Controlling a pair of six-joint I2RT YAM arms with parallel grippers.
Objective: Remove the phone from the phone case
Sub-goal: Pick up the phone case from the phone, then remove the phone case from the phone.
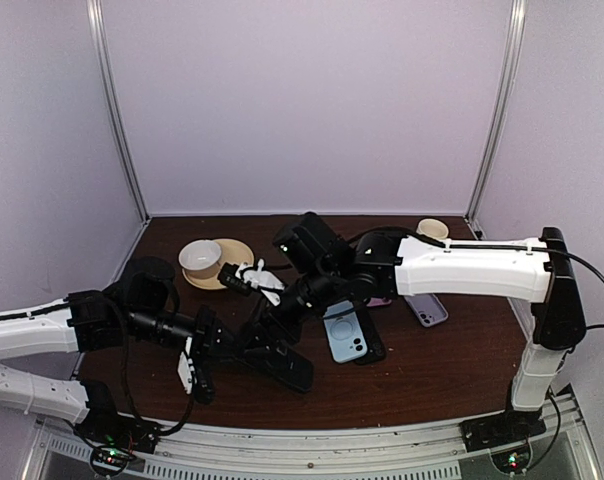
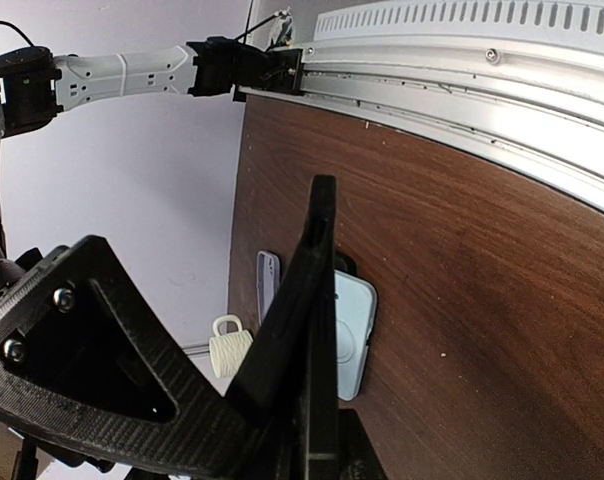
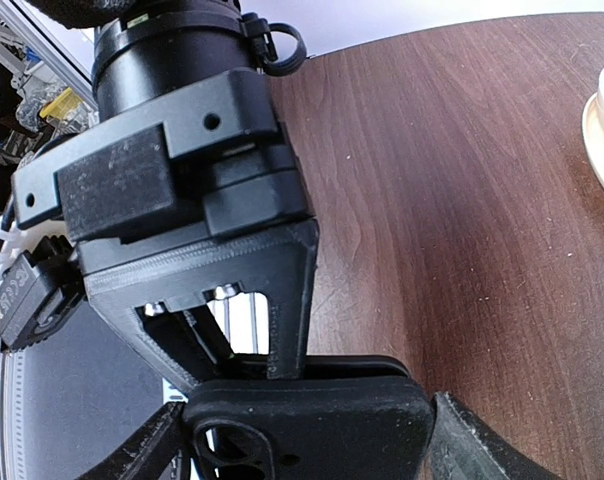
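Left gripper (image 1: 222, 352): fingers pinching 1 end of black phone case (image 1: 282, 365), held over the near part of the dark brown wooden tabletop (image 1: 462, 360). Right gripper (image 3: 310, 430): 2 fingers (image 3: 467, 448) flank the case's camera-hole end. They grip it.

A dark brown wooden table (image 1: 452, 380) is carrying everything here, with pale walls standing round it. Towards the far left, a tan saucer (image 1: 234, 252) is lying flat, and a white cup (image 1: 200, 257) is sitting on its left part. Just beside the saucer's right edge, a small white part of the right gripper is showing. Near the table's middle, a light blue phone (image 1: 345, 333) is lying back up, overlapping a black slab (image 1: 372, 348) beneath it. A purple phone (image 1: 427, 309) is lying flat to its right. A ribbed cream mug (image 1: 432, 228) is standing upright at the far right corner.
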